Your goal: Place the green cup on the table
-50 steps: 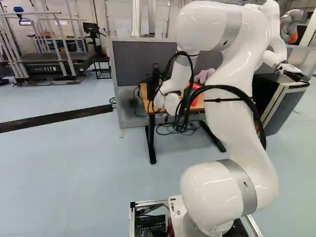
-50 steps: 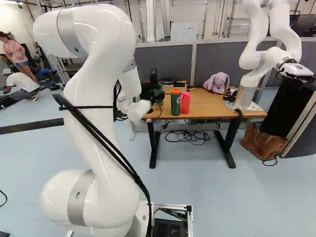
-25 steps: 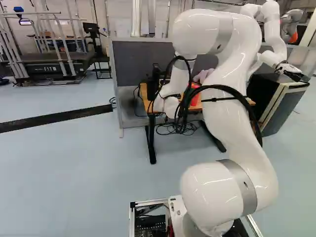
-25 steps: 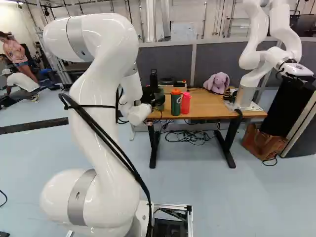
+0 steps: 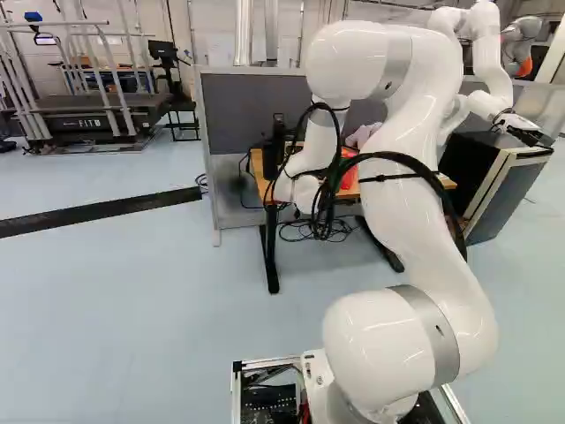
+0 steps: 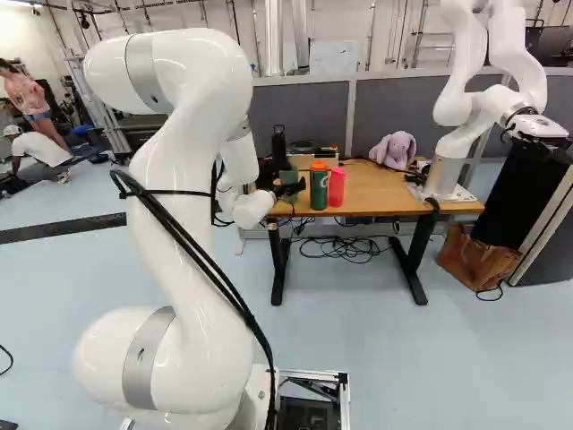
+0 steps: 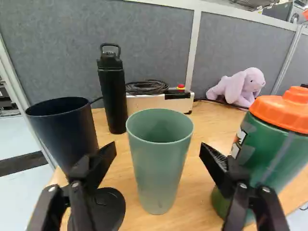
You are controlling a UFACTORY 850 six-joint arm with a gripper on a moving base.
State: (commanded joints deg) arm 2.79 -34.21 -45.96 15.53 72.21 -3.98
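The black two-fingered gripper [image 6: 291, 185] has its jaws spread, one on each side of the pale green tapered cup [image 7: 161, 168], which stands upright near the wooden bench's [image 6: 385, 193] left edge in the right base view. Nearer that edge is a dark navy cup [image 7: 65, 127]; opposite, an orange-lidded green bottle [image 7: 269, 151]

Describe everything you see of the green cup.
The green cup is a pale tumbler with no visible handle, apparently slightly translucent plastic, with a round, open rim and sides narrowing to the base. It stands upright on the table, within the open gripper, a gap showing on either side. Its inner bottom is hidden.
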